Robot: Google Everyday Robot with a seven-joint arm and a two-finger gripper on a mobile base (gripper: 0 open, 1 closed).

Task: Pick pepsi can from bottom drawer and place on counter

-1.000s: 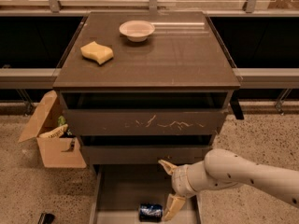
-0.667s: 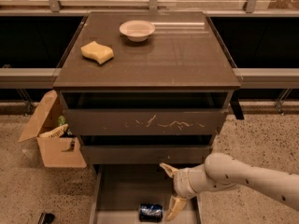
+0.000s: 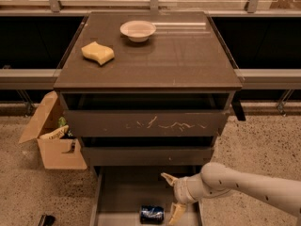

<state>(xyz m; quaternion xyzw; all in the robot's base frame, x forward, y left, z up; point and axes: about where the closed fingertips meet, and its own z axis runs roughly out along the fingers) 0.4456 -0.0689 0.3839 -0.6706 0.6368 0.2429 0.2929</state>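
**While the gripper [image 3: 173, 196] stands beside the pepsi can [image 3: 152, 214]: lining up the grasp**

Because the pepsi can lies on its side on the floor of the bottom drawer [image 3: 123, 192], toward the drawer's front edge and somewhat nearer its right wall than its left, the grasp must be made low inside a shallow tray. The gripper sits over the right half of the drawer with its jaws spread wide. One finger [image 3: 168, 178] points toward the drawer's back edge. The other [image 3: 178, 213] hangs just beside the can's right end, but does not touch it. Neither finger is around the can.

The gripper should probably shift toward the left wall until the can's curved sides, not its ends, lie between the fingers. It can then descend clear of the right wall. A lying can rolls readily, so a nudge from the near finger may send it away, and the closing should be centred and even. The lift must clear the middle drawer front [image 3: 150, 124] above the back edge. On the counter [image 3: 188, 60], the right edge offers room, well apart from the sponge [image 3: 98, 52] and the bowl [image 3: 138, 30].
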